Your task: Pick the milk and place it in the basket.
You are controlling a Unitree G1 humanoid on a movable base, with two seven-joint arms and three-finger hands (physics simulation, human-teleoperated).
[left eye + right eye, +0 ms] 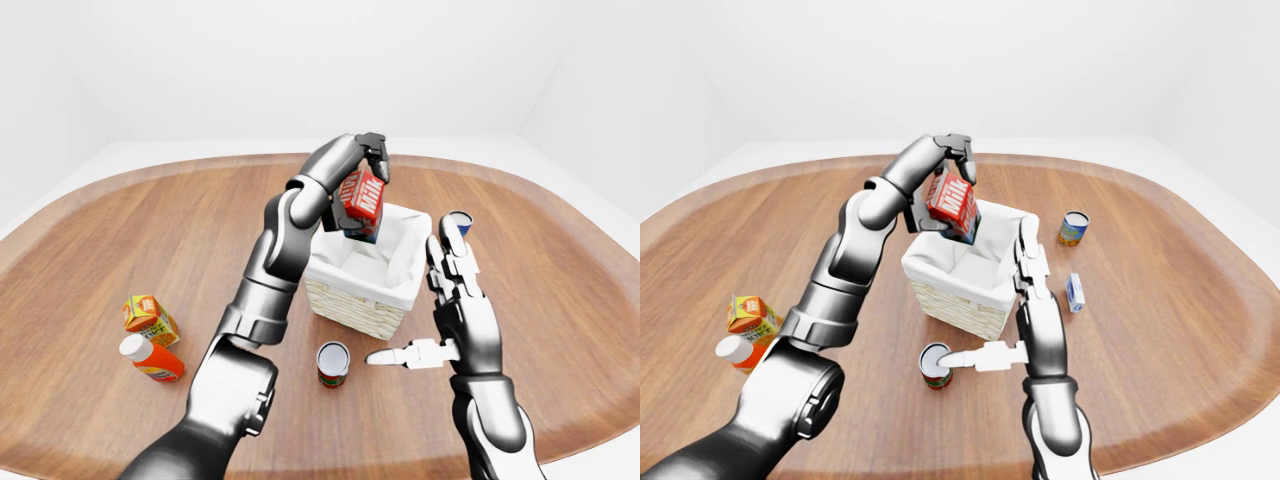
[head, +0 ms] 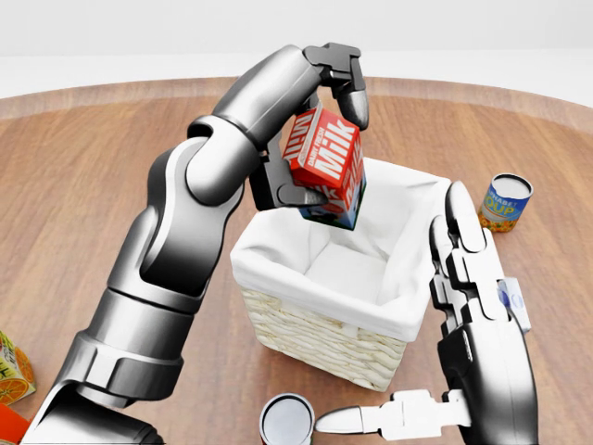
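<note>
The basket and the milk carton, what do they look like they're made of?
The basket looks like pale woven wicker, going by its ribbed weave, with a matte white cloth lining folded over the rim. The milk carton, in the left hand, looks like printed paperboard, flat-sided and slightly glossy.

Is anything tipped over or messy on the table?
The white-capped orange bottle lies on its side, and the milk is tilted, because the left hand holds it above the basket. Nothing is spilled. The cans and cartons stand upright.

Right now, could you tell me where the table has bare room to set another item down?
Bare wood spans the table on the right-eye view's right, beyond the small blue box, and top left. Crowded: the basket with the red can and right hand, and the orange carton.
</note>
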